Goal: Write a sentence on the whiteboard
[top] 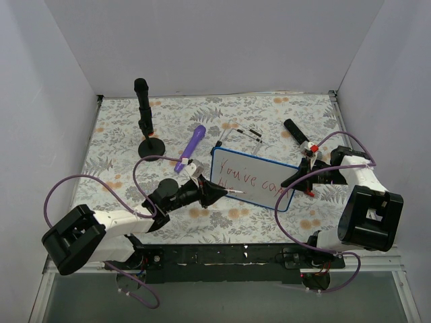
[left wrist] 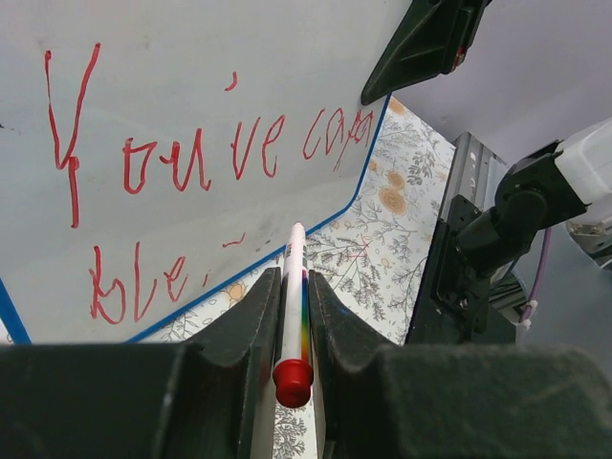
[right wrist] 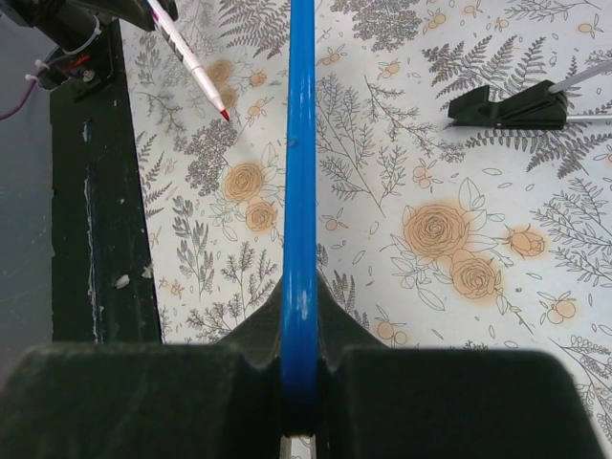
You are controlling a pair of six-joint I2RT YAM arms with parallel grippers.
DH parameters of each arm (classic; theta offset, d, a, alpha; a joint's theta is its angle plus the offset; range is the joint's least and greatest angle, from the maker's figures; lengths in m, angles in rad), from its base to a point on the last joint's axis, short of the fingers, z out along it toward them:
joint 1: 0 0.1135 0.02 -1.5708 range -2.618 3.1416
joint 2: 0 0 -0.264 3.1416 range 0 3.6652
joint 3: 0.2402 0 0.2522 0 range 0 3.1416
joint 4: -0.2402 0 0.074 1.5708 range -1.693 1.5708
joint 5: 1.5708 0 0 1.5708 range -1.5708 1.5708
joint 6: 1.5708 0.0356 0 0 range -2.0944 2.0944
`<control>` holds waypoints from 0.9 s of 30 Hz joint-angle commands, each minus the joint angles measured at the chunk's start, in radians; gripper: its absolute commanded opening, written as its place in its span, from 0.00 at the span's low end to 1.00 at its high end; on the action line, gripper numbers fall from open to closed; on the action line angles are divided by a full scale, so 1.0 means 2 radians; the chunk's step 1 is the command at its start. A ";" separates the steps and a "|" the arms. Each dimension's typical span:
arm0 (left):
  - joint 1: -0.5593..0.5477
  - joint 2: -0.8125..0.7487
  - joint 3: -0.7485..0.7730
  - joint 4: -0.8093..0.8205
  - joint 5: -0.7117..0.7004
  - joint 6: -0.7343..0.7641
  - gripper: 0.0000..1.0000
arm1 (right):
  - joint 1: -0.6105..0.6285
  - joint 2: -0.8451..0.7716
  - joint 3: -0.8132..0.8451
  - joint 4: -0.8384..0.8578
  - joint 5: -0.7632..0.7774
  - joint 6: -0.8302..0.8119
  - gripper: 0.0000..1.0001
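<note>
Top external view: the table (top: 269, 111), under its flowered cloth, fills most of what I see, with both arms reaching in from the near edge. The whiteboard (top: 276, 198) is held up right of centre above the cloth, turned at an angle, between the two grippers. The right gripper (top: 297, 176) has its jaws clamped on the board's right-hand edge. On my right wrist camera the blue rim (right wrist: 301, 143) runs straight up from between the two black fingers of that gripper (right wrist: 298, 306), so I am looking at the board edge-on.

At the back left stands a black stand (top: 143, 118) on a round foot. A purple tool (top: 194, 145) lies between it and the board, and a black marker (top: 296, 131) lies behind the board's far corner.

The left gripper (top: 217, 191) is at the board's near left side, its jaws closed tight on a pen (top: 236, 193). On the left wrist camera the pen (left wrist: 295, 306) stands between the fingers, red end cap toward me, tip near the board's lower rim. From the right wrist its red tip (right wrist: 225, 115) hangs over the cloth, apart from the rim.

The sentence (left wrist: 201, 158) is in thin red script: "You've capa" on top, "ble" below.
</note>
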 commanded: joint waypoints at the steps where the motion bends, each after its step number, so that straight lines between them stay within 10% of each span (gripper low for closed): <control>1: 0.001 0.012 0.007 0.014 -0.014 0.026 0.00 | 0.011 -0.002 0.000 -0.003 0.022 -0.004 0.01; 27: 0.001 0.096 0.041 0.030 -0.041 0.042 0.00 | 0.013 -0.011 -0.004 0.015 0.029 0.018 0.01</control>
